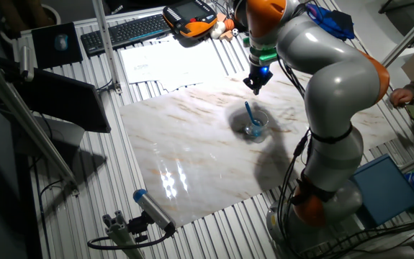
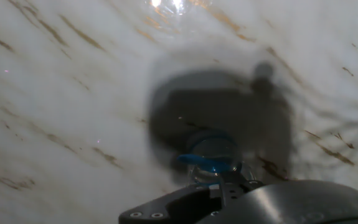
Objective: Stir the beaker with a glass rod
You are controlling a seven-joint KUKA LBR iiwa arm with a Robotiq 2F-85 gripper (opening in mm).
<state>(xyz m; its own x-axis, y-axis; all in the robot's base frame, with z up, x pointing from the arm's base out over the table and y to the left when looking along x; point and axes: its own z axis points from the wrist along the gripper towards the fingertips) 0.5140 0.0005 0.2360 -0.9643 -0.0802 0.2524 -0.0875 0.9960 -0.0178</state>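
Note:
The beaker (image 1: 255,127) is a small clear glass cup standing upright on the marble slab (image 1: 185,144). The glass rod (image 1: 250,114), thin and blue, stands inside it and leans to the back left. My gripper (image 1: 256,88) hangs just above and behind the rod's top end, apart from it, and holds nothing. Its fingers are closed. In the hand view the beaker (image 2: 213,157) and the blue rod (image 2: 198,162) sit low in the middle, inside my shadow, right above the dark gripper housing (image 2: 241,202).
A grey-white tube with a blue cap (image 1: 153,210) lies at the slab's front left edge. Papers (image 1: 165,61), a keyboard (image 1: 129,30) and an orange pendant (image 1: 189,19) are at the back. A blue box (image 1: 383,188) and a person's hand (image 1: 407,97) are at the right.

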